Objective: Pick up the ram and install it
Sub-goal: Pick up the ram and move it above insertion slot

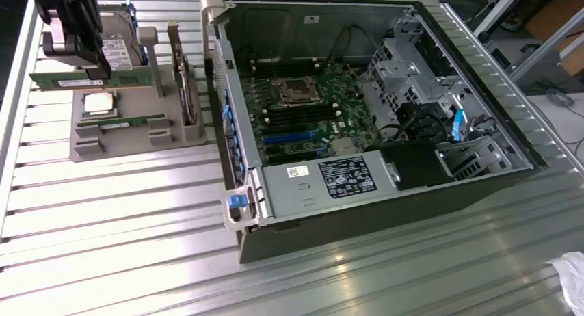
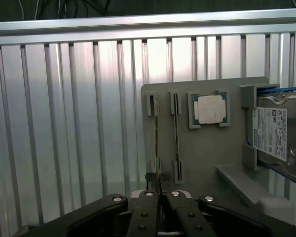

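Grey tray (image 1: 119, 146), processor (image 1: 98, 104) inside, ram (image 1: 82, 81) gripped

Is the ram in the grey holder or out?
Out: the long green circuit-board ram stick hangs above the grey holder, in the shut tool.

Bright light from above bounces off the ribbed metal table (image 2: 84, 108) — white shiny streaks lie just ahead of the gripper (image 2: 159, 178). Far from it, the computer case (image 1: 273, 29) looks darker inside, with soft shadows.
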Controlling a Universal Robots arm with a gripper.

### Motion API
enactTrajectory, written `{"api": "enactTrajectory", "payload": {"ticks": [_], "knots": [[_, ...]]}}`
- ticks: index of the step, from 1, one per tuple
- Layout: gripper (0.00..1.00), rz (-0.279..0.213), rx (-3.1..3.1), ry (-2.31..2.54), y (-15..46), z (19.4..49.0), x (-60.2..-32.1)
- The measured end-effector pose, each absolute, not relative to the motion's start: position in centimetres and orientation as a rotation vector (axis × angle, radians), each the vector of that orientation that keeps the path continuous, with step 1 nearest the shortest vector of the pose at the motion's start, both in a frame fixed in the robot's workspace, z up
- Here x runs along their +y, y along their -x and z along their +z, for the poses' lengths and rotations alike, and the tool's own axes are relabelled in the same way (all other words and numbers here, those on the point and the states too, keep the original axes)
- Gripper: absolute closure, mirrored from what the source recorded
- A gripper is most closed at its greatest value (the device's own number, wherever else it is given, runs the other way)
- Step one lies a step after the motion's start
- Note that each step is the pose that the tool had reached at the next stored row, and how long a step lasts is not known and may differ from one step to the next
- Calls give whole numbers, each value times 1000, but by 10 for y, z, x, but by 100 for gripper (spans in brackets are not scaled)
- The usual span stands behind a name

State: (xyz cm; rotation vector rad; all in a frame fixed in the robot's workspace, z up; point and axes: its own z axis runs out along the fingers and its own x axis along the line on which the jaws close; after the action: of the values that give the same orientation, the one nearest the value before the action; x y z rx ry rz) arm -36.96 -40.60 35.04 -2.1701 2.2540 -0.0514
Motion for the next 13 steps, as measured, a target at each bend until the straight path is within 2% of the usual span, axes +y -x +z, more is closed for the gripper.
{"api": "enactTrajectory", "payload": {"ticks": [13], "knots": [[88, -51, 2254, 2170, 370, 354, -406]]}}
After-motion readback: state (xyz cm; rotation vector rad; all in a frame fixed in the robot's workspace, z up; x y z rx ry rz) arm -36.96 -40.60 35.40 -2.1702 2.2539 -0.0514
